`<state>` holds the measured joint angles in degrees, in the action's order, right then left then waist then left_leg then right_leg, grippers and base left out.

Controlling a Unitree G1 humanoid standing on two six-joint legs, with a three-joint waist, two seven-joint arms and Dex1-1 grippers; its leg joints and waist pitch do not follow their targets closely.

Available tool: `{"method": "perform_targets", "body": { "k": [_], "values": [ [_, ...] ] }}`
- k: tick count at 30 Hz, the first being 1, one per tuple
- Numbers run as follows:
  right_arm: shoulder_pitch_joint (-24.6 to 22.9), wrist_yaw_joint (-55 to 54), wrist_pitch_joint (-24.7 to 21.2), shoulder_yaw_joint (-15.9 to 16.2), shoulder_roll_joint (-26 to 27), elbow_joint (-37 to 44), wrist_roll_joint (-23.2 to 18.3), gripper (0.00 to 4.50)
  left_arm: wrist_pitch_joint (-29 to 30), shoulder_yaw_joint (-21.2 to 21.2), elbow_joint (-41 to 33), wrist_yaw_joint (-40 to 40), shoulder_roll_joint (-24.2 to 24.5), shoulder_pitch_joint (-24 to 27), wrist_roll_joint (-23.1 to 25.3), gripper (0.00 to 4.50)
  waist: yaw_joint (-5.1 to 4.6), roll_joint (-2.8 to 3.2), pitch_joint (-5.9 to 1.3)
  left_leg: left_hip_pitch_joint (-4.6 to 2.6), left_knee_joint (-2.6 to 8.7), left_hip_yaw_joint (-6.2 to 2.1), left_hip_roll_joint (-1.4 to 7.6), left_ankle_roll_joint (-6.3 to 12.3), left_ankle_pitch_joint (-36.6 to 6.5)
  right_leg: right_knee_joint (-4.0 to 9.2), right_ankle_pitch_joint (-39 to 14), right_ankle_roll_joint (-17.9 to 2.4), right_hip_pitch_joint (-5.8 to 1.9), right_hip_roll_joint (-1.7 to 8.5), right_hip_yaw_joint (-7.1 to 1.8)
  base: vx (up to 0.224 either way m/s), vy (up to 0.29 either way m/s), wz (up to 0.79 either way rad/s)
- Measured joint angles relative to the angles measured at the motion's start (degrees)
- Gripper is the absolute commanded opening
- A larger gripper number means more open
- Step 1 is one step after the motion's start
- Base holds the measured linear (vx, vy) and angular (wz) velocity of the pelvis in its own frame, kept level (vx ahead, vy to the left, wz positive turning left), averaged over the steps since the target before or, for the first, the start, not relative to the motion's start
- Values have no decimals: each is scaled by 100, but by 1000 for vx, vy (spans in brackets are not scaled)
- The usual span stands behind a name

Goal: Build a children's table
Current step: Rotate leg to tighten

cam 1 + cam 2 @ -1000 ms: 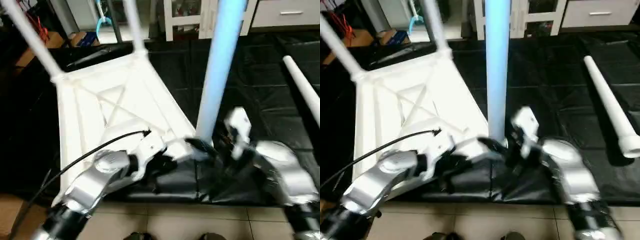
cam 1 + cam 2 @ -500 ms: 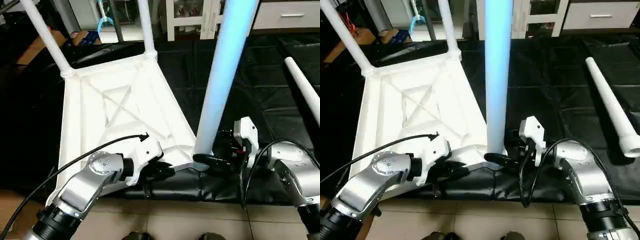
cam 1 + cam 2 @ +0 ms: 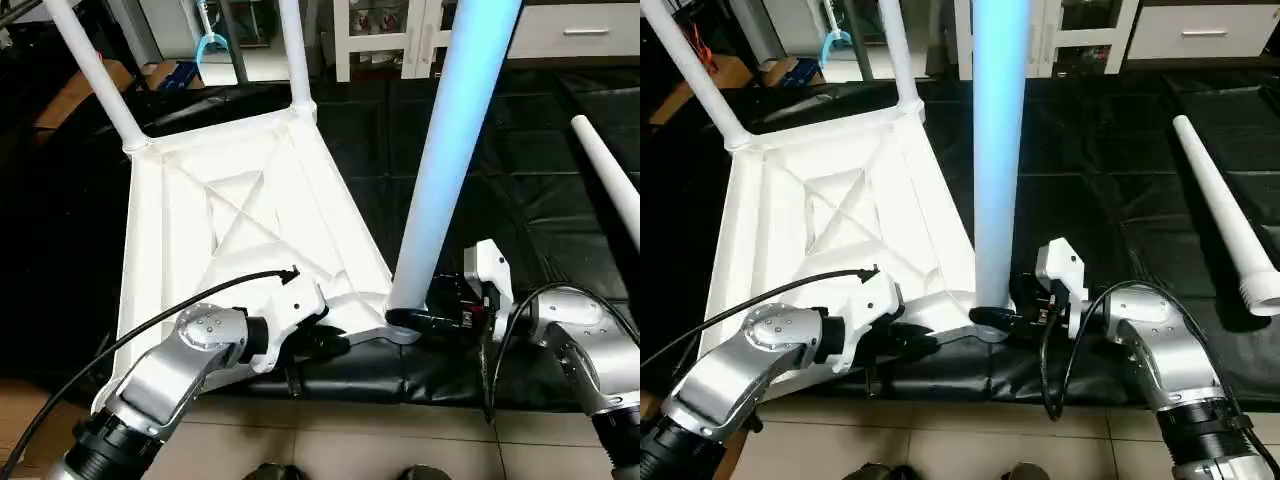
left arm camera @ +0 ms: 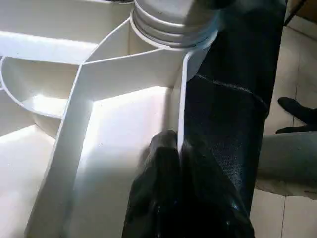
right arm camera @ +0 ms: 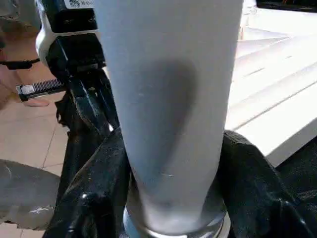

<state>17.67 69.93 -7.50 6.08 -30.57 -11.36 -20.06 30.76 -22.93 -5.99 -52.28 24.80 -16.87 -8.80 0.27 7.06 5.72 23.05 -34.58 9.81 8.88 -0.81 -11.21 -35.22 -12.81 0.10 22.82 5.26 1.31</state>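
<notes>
Black sheeting (image 3: 500, 150) covers the work table where the tabletop (image 3: 230, 210) lies upside down, X-ribs up, with two legs (image 3: 95, 75) already standing in the far corner sockets and a spare leg (image 3: 1225, 215) lying off on the robot's right side, well apart from everything.

Left gripper (image 3: 335, 342) is clamped shut on the near rim of the tabletop; in the left wrist view its fingers (image 4: 163, 163) sit one on each side of that thin wall, just short of the corner socket (image 4: 171, 25).

Right gripper (image 3: 998, 318) has its fingers closed around the base of the upright leg (image 3: 450, 150), one finger on each side of the tube right where it meets that same near corner socket. In the right wrist view the fingers (image 5: 94, 198) hug the tube from both sides.

Compared to half a second ago, hardly anything has changed: both grips look the same, and the right wrist has edged slightly closer to the leg. A second back everything was motion-blurred; now it's all settled.
</notes>
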Motion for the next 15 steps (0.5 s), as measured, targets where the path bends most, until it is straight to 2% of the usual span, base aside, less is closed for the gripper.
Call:
{"method": "perform_targets", "body": {
  "k": [8,15],
  "values": [
    [0,-152,53,-10,88,-31,77,204,18,-5,16,17,-4,3,23,0,-23,-8,-4,-5,-7,0,1,3,2,-8,1,-2,-2,0,-2,0,0,0],
    [122,-1366,73,-113,582,-249,460,198,57,78,431,563,-404,-246,261,0,-156,-41,-1,-36,-6,7,3,-32,2,2,38,-60,-19,1,-2,0,0,0]
  ]
}}
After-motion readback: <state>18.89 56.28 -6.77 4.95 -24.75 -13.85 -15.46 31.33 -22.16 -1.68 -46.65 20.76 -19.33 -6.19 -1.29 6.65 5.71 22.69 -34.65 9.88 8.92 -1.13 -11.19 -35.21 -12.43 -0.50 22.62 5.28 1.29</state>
